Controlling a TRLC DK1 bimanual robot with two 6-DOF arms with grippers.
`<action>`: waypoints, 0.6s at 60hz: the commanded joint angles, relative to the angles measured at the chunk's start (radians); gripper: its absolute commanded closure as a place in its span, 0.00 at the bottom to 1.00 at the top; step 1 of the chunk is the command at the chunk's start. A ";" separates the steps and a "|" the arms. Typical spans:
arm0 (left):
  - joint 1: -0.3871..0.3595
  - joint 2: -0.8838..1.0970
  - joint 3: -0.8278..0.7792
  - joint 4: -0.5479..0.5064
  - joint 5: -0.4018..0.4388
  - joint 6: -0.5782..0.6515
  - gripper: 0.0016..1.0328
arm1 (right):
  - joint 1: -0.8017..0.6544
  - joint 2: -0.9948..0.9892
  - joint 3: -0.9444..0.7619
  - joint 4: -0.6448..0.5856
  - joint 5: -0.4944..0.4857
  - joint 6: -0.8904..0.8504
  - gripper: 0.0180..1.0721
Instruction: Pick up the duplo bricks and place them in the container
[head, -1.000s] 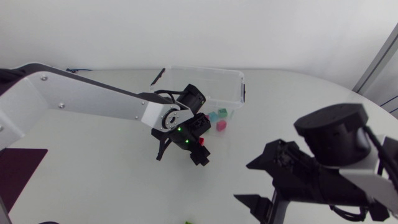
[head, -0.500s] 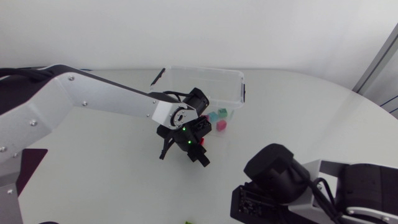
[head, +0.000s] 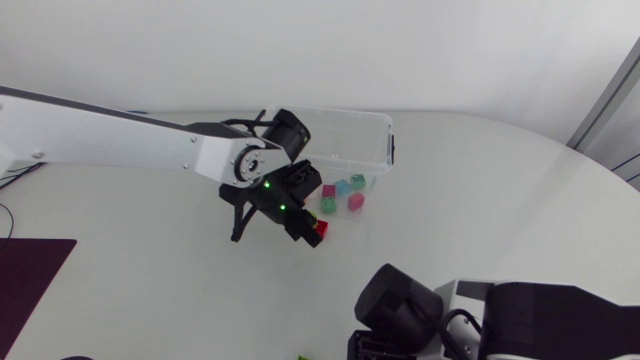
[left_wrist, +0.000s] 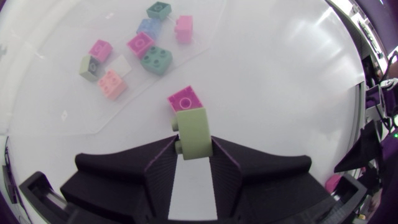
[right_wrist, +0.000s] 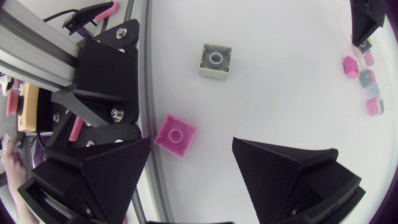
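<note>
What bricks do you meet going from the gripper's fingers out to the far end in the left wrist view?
light green brick → nearest magenta brick → teal brick → light blue brick → dark green brick

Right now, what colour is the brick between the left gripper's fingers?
Pale green brick, clearest in the left wrist view.
</note>
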 joint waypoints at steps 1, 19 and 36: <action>0.018 -0.077 -0.043 -0.015 0.013 0.006 0.84 | 0.019 0.024 0.011 -0.003 -0.003 -0.009 0.10; 0.041 -0.186 -0.066 -0.072 0.027 0.025 0.84 | 0.031 0.090 0.074 -0.108 -0.023 -0.046 0.13; 0.041 -0.238 -0.106 -0.077 0.034 0.031 0.84 | 0.038 0.162 0.117 -0.149 -0.029 -0.078 0.32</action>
